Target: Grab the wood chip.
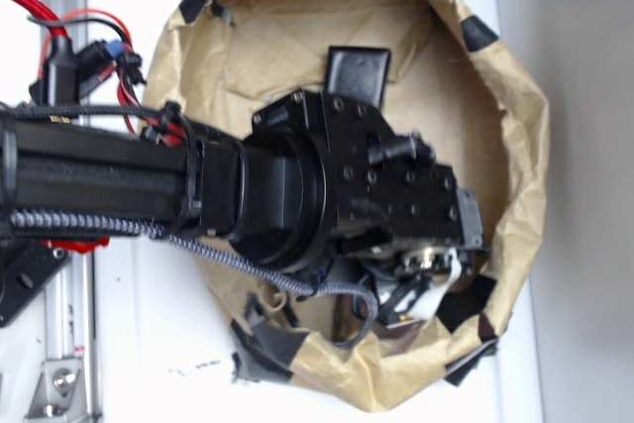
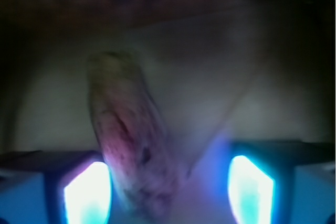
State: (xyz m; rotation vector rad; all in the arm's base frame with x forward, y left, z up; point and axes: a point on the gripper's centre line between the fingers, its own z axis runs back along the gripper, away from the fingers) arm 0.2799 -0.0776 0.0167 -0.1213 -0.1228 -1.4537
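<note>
Hovering low, gripper (image 2: 168, 182) spread wide around the wood chip (image 2: 131, 145).
Looks light, stiff, rough; pinch across its narrow middle.

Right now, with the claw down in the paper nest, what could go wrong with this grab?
1. The wood chip sits nearer one finger of the claw than the other, so closing may push it aside.
2. The wrist view is blurry and dim, so alignment is hard to judge.
3. The arm hides the chip in the exterior view, and the crumpled paper could snag.
</note>
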